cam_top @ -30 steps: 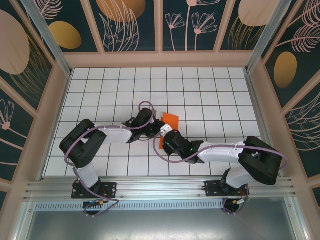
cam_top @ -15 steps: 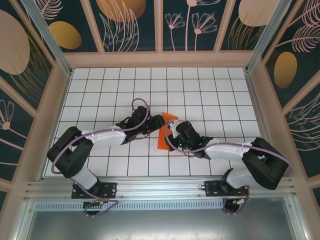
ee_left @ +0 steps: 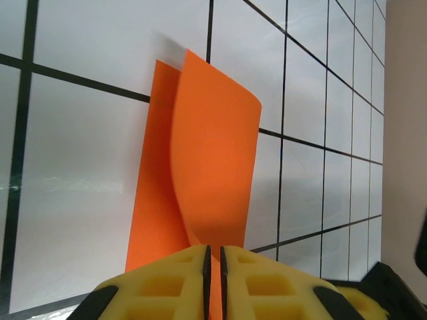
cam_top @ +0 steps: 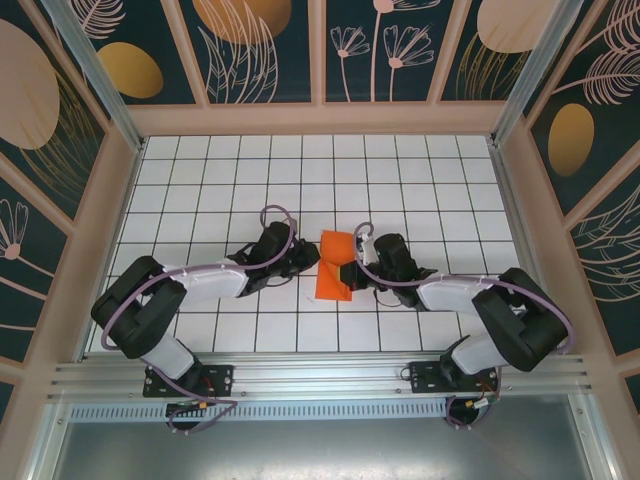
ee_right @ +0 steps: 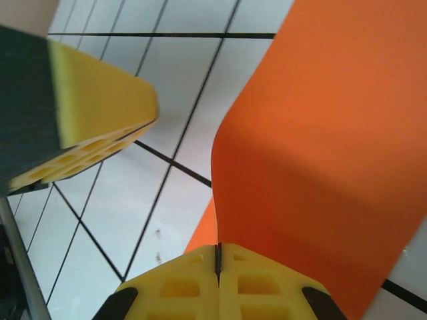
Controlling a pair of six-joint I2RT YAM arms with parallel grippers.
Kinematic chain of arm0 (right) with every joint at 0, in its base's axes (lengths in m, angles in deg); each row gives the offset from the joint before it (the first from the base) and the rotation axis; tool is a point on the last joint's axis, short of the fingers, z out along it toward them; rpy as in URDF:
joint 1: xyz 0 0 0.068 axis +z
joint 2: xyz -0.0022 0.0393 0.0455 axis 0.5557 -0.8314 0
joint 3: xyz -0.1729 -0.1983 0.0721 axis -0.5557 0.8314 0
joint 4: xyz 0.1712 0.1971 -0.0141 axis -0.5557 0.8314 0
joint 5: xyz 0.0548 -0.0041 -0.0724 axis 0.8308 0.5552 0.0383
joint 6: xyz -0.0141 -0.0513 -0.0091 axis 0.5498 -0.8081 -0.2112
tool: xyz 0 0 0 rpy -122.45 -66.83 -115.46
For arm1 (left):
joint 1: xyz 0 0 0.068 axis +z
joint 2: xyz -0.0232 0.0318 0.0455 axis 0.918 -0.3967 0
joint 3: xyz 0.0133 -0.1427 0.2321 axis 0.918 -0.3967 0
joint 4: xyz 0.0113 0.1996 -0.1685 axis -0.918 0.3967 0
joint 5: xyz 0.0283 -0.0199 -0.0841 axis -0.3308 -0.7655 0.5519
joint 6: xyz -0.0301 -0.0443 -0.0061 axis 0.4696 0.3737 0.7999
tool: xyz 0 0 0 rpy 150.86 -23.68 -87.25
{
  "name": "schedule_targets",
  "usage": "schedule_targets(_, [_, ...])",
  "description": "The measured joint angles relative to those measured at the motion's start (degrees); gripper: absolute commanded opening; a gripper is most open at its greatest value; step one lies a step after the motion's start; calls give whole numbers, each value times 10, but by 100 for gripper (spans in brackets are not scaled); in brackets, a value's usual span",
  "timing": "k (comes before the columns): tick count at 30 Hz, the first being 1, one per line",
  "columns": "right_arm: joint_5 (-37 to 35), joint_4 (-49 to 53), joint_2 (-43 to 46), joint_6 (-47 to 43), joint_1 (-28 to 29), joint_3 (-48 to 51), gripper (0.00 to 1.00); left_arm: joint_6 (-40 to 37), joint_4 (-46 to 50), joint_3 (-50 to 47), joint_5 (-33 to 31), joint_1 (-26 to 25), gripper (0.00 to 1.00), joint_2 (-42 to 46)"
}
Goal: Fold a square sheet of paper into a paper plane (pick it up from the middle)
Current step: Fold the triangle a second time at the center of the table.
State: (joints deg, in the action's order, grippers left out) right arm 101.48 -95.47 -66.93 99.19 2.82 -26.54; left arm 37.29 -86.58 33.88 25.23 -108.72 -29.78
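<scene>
The square sheet of paper (cam_top: 330, 280) is bright orange, folded over on itself and curling up off the white tiles at the table's middle. My left gripper (cam_top: 311, 258) reaches it from the left. In the left wrist view the gripper (ee_left: 213, 248) has its yellow pads almost together, with the paper's (ee_left: 213, 153) near edge between them. My right gripper (cam_top: 348, 270) comes from the right. Its jaws (ee_right: 217, 247) are shut on an edge of the paper (ee_right: 320, 147), which rises from the seam. A left finger (ee_right: 100, 100) shows at the upper left of the right wrist view.
The white grid table (cam_top: 200, 180) has free tiles on all sides of the paper. Beige frame walls (cam_top: 110, 220) with patterned panels enclose it on three sides. A metal rail (cam_top: 320, 375) with both arm bases runs along the near edge.
The left gripper is closing on the paper's left edge. The right arm turned its gripper at the paper's right side, and the sheet now stands between both grippers.
</scene>
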Motion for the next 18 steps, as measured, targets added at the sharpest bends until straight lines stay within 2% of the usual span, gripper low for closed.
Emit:
schedule_targets(7, [34, -1, -56, 28, -28, 0, 1, -6, -3, 0, 28, 0, 13, -32])
schedule_targets(18, [49, 0, -61, 37, -36, -3, 1, -19, -1, 3, 50, -9, 10, -41])
